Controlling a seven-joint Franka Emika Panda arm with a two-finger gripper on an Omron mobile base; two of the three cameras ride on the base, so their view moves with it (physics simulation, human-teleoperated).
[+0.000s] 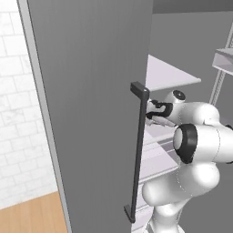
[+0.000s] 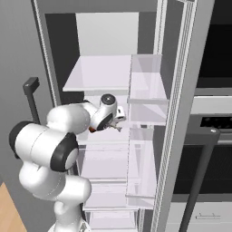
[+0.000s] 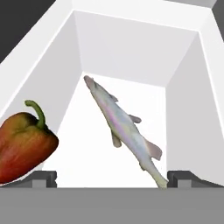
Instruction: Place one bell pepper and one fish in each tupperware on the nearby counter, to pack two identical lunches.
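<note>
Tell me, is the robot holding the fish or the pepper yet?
Neither. The end effector is open with nothing held; the fish and bell pepper lie on the fridge shelf.

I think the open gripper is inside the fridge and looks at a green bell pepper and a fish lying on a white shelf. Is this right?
Not quite: the bell pepper is red with a green stem, not green, as the hand view shows. The rest holds: the open gripper faces it and the fish on the white shelf.
</note>
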